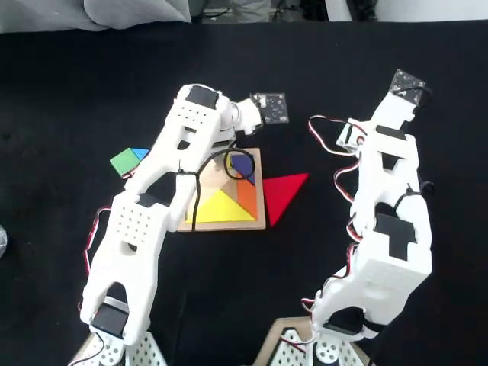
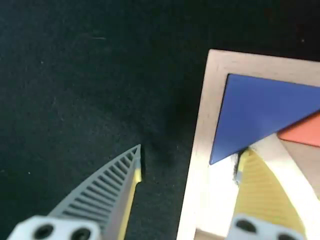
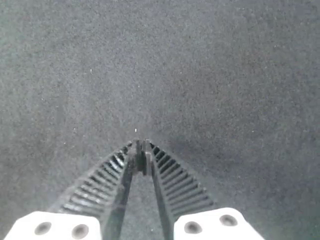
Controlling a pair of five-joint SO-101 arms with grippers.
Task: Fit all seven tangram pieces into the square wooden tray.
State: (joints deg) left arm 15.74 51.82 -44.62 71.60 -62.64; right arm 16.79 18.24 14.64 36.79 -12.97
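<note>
The square wooden tray [image 1: 221, 225] lies mid-table under the left arm. In it I see a yellow triangle [image 1: 217, 207], an orange piece [image 1: 248, 194] and a blue triangle [image 1: 242, 164]. Outside it lie a red triangle [image 1: 284, 191] against the tray's right side, and a green piece [image 1: 122, 162] with a light-blue piece [image 1: 139, 153] to the left. My left gripper [image 2: 190, 155] is open and empty, straddling the tray rim [image 2: 200, 135] at the corner by the blue triangle [image 2: 255, 110]. My right gripper [image 3: 142, 145] is shut on nothing above bare cloth.
A black cloth covers the whole table. The right arm [image 1: 389, 213] stands stretched toward the back right, well clear of the tray. Grey fabric [image 1: 91, 11] lies along the far edge. Open cloth spreads in front of the tray.
</note>
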